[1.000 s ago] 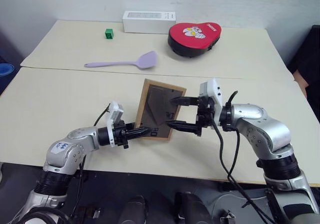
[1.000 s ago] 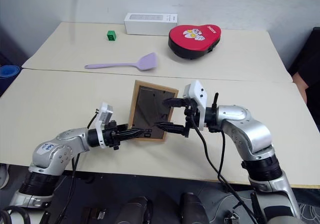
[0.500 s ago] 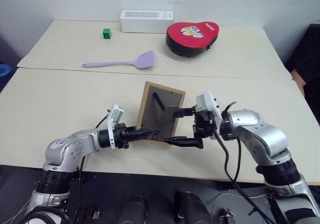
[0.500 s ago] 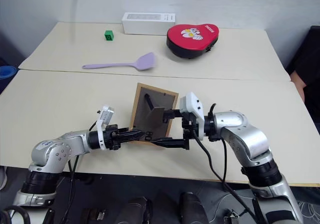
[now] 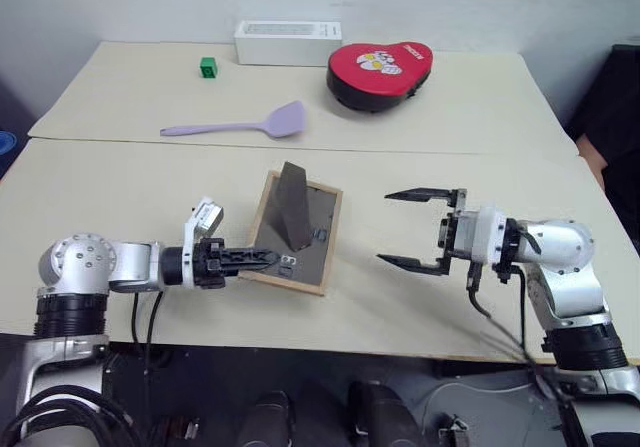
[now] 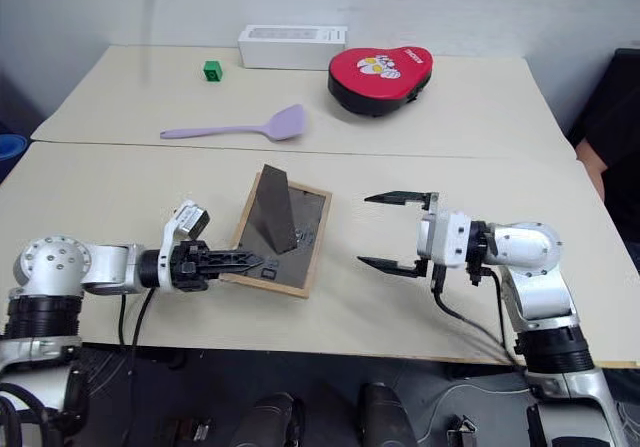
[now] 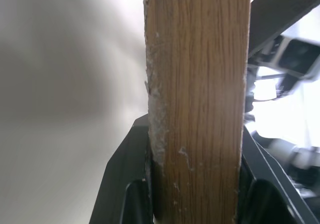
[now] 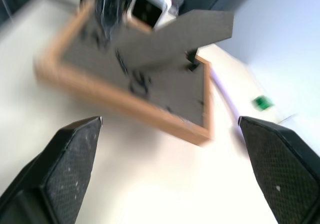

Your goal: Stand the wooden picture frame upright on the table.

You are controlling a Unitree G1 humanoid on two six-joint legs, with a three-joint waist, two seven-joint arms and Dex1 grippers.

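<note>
The wooden picture frame was held back-side up in the air over the near section of the tabletop, its dark fold-out stand sticking up from the back, and the left gripper was clamped on the frame's near corner, fingers pinching the light-wood edge. Over on the other side the right gripper hung well apart from the frame with its black fingers spread wide and nothing between them. At the far end sat a lilac spatula, a small green cube, a white box and a red heart-shaped case.
</note>
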